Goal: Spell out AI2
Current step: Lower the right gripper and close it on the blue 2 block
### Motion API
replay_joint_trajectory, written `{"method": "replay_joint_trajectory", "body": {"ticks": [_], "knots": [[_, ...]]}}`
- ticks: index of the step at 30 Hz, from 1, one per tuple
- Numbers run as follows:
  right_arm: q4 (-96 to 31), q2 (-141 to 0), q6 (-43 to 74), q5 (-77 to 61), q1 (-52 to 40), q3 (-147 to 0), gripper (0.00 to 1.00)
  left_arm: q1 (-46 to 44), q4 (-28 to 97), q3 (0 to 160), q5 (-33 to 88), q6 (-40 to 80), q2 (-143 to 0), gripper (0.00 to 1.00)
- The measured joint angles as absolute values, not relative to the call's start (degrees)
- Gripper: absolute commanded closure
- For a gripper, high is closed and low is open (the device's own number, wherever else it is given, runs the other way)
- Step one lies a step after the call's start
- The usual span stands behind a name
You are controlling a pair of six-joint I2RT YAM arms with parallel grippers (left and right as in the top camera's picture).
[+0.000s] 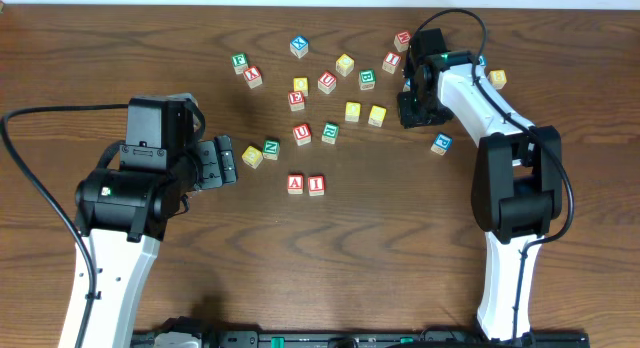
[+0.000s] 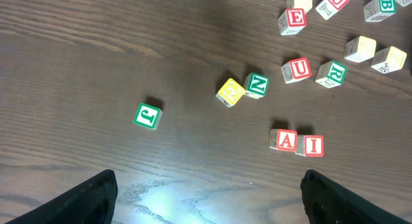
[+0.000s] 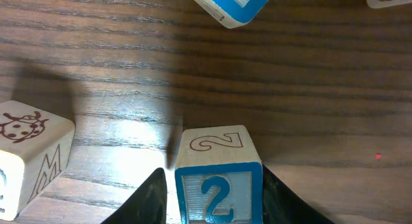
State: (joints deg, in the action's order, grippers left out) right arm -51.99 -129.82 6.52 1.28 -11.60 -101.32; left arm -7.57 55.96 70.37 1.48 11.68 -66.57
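A red A block (image 1: pixel 295 183) and a red I block (image 1: pixel 316 184) sit side by side on the table, and both show in the left wrist view as A (image 2: pixel 286 140) and I (image 2: pixel 313 145). My right gripper (image 1: pixel 415 113) is at the far right of the block cluster. In the right wrist view its jaws (image 3: pixel 215 201) hug a blue 2 block (image 3: pixel 219 179), which appears to rest on the wood. My left gripper (image 1: pixel 228 163) is open and empty, left of the A and I; its fingertips (image 2: pixel 209 198) are wide apart.
Several loose letter blocks lie scattered behind the A and I, among them a yellow block (image 1: pixel 252 156), a green N (image 1: pixel 271 148) and a blue block (image 1: pixel 441 143). A green J (image 2: pixel 148 116) sits near my left gripper. A ladybird block (image 3: pixel 29 147) is left of the 2.
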Motion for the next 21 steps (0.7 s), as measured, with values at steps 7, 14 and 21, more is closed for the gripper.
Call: {"method": "replay_joint_trajectory", "body": {"ticks": [7, 14, 21], "knots": [[-52.1, -129.8, 6.5, 1.3, -11.6, -101.3, 0.62, -7.6, 56.0, 70.4, 1.5, 11.7, -66.6, 0.11], [-51.2, -129.8, 6.5, 1.5, -11.6, -101.3, 0.58, -7.6, 56.0, 70.4, 1.5, 11.7, -66.6, 0.11], [-50.0, -129.8, 6.5, 2.4, -11.6, -101.3, 0.69, -7.6, 56.0, 70.4, 1.5, 11.7, -66.6, 0.11]]}}
